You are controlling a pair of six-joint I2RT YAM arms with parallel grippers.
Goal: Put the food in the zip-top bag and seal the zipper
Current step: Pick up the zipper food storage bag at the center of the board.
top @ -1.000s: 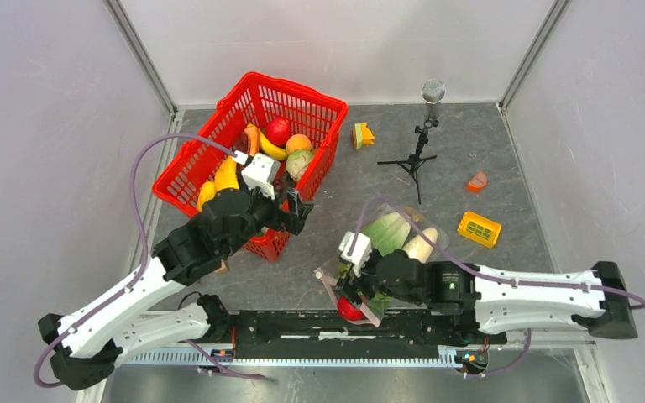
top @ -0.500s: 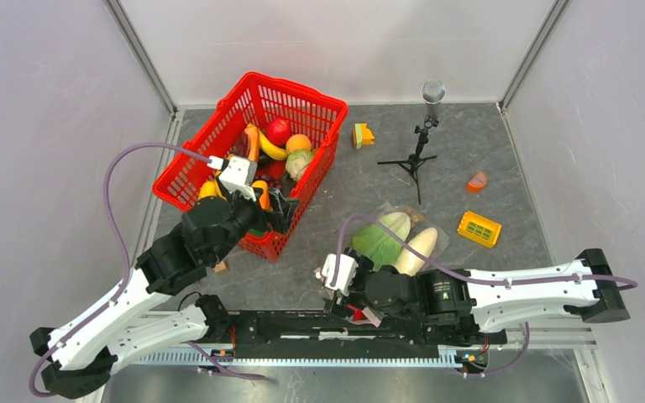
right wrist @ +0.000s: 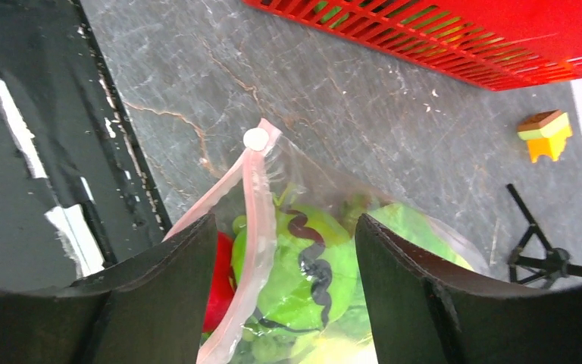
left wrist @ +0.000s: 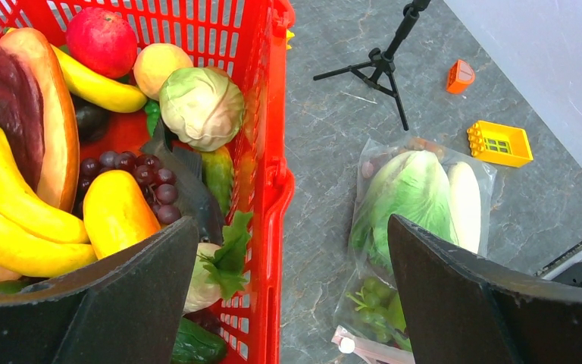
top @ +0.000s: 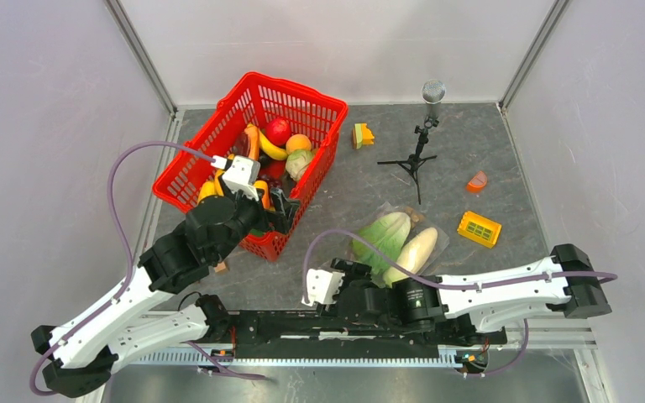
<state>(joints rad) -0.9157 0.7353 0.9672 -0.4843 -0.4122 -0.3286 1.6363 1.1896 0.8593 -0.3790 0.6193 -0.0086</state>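
**Surroundings.** A red mesh plastic basket (top: 302,105) stands at the far left of the grey, stone-patterned table (top: 470,143). It is heaped with glossy toy produce, among it yellow bananas (left wrist: 15,205) and a pale round cabbage (left wrist: 201,106). To its right I see a small black tripod (top: 420,159), an orange piece (top: 476,180) and a ribbed yellow block (top: 479,228). A black base rail (top: 285,323) runs along the near edge.

**Left gripper** (left wrist: 288,303). Jaws spread wide, hanging above the basket's near right corner and holding nothing. The basket wall lies between it and the bag.

**Zip-top bag** (top: 396,243). Clear, crinkled film lying flat at near centre, right of the basket, mouth toward the rail. Inside I make out leafy green lettuce (top: 378,238), a long smooth cream-white vegetable (top: 411,254) on its right, and a red fruit (right wrist: 223,273) near the mouth.

**Right gripper** (right wrist: 284,296). Jaws apart, straddling the mouth end of the bag just beside the rail. The zipper (right wrist: 254,205) is a narrow pale pink strip with a round white slider (right wrist: 256,139) at its end. It runs up between the two dark fingers, and I cannot tell whether either finger touches it.
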